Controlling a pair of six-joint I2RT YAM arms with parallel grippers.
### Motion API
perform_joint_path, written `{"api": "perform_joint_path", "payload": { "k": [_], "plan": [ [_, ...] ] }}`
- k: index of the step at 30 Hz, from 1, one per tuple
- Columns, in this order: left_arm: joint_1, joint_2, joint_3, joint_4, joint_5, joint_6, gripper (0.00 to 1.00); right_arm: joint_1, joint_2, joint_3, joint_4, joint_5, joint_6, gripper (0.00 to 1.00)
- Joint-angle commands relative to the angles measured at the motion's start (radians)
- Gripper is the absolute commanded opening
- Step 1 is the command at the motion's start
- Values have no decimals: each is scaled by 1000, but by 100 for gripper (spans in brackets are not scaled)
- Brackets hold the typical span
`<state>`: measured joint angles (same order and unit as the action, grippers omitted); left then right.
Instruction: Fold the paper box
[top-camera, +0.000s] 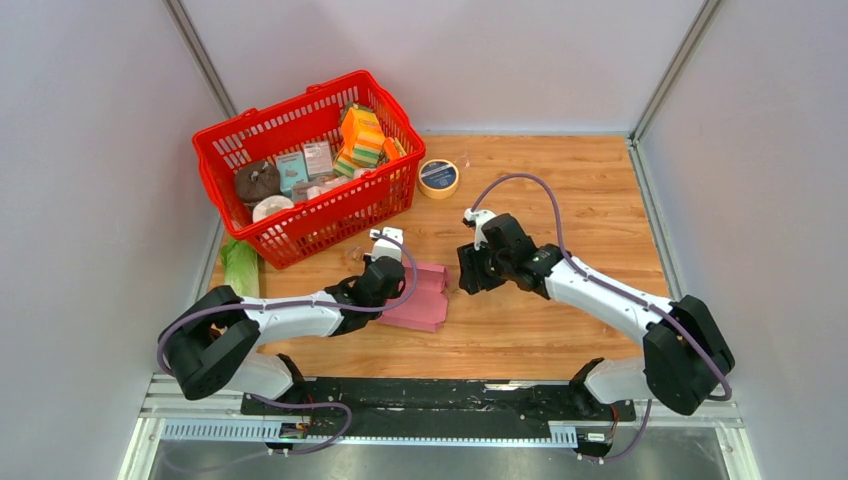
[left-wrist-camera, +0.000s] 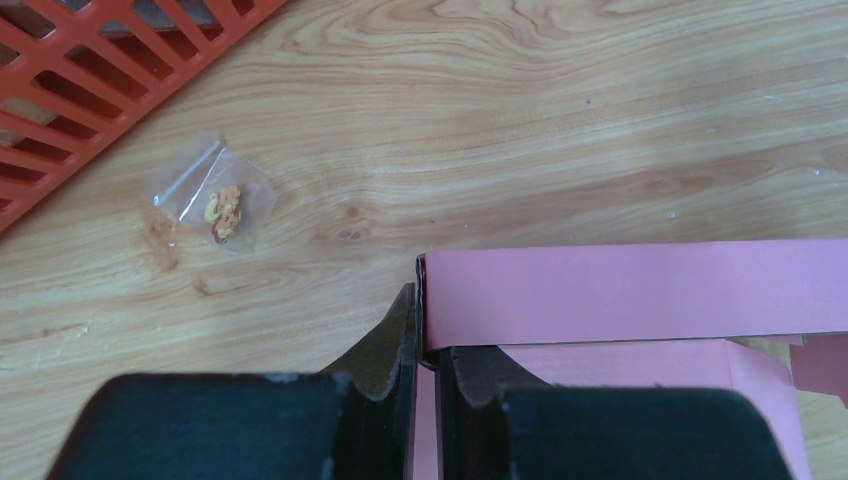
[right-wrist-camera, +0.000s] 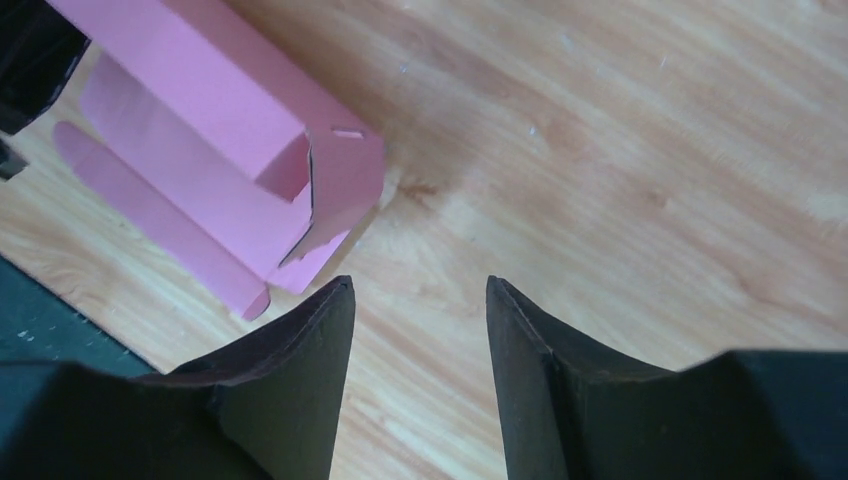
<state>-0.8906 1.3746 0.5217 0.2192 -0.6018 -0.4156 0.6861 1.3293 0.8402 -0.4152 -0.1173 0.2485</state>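
Note:
The pink paper box (top-camera: 420, 296) lies on the wooden table between the two arms, partly folded into an open tray with loose flaps. My left gripper (top-camera: 385, 262) is shut on its left edge; in the left wrist view the jaws (left-wrist-camera: 427, 330) pinch the end of a raised pink panel (left-wrist-camera: 640, 292). My right gripper (top-camera: 472, 270) is open and empty, just right of the box. In the right wrist view the box (right-wrist-camera: 220, 160) lies up and left of my open fingertips (right-wrist-camera: 420, 290), one end and a notched flap facing them.
A red basket (top-camera: 303, 215) with striped packs, small cartons and rolls stands at the back left. A tape roll (top-camera: 438, 178) lies right of it. A small clear bag (left-wrist-camera: 213, 205) lies near the basket. A green item (top-camera: 240, 266) lies by the left wall.

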Motion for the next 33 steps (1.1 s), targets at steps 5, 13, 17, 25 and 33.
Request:
{"api": "perform_joint_path", "payload": {
  "k": [5, 13, 17, 25, 33],
  "plan": [
    [-4, 7, 18, 49, 30, 23, 0, 7, 99, 71, 113, -7, -161, 48],
    [-2, -9, 32, 34, 73, 11, 0, 30, 74, -9, 228, -139, -201, 49],
    [-2, -12, 34, 19, 86, -6, 0, 64, 88, -4, 245, -113, -204, 50],
    [-2, -25, 38, -23, 102, -55, 0, 105, 73, -65, 380, 16, -166, 51],
    [-4, -6, 110, -147, 119, -132, 0, 145, 70, -113, 499, 198, -146, 34]
  ]
}}
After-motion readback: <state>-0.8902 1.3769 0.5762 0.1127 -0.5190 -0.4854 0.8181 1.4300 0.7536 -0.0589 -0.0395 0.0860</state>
